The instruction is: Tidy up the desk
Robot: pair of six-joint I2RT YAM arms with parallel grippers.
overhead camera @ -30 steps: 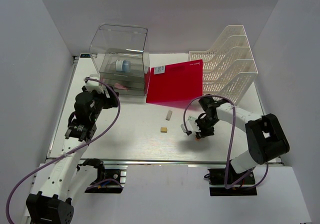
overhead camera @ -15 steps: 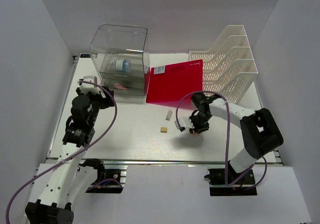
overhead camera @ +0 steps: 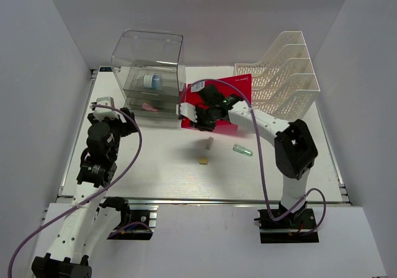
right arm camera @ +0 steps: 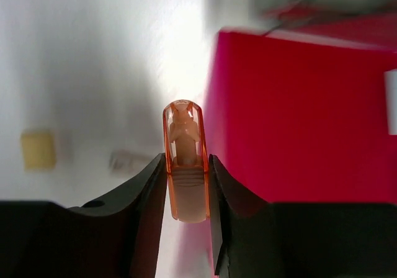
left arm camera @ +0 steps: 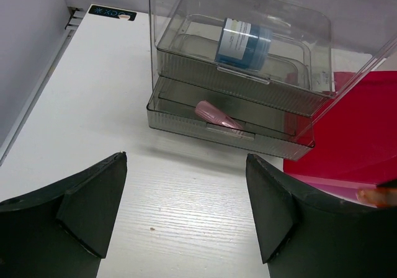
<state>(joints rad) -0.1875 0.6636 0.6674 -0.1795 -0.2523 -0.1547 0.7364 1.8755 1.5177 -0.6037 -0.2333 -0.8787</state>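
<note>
Desk (overhead camera: 155, 166), white and matte, fills the overhead view and carries everything else. At its far side stand a clear drawer box (overhead camera: 149, 73) on the left and a white mesh file rack (overhead camera: 285, 73) on the right, with a red folder (left arm camera: 360, 135) lying flat between them.

The right arm reaches across the folder toward the box. The right gripper (right arm camera: 186, 166) is clamped on a small orange translucent piece (right arm camera: 185, 135), held over the folder's edge. The left gripper (left arm camera: 186, 166) hangs with its jaws wide apart and nothing between them, facing the drawers.

The lower drawer stands pulled out a little and holds a pink piece (left arm camera: 217, 115); the upper one holds a blue-and-white roll (left arm camera: 243, 41). Loose on the desk are a green clear piece (overhead camera: 243, 149), a pale stub (overhead camera: 209, 143) and a tan block (overhead camera: 203, 161).

This looks like the carry stage of stowing one small item. The next move probably calls for lining the orange piece up over the narrow drawer opening before letting go.
</note>
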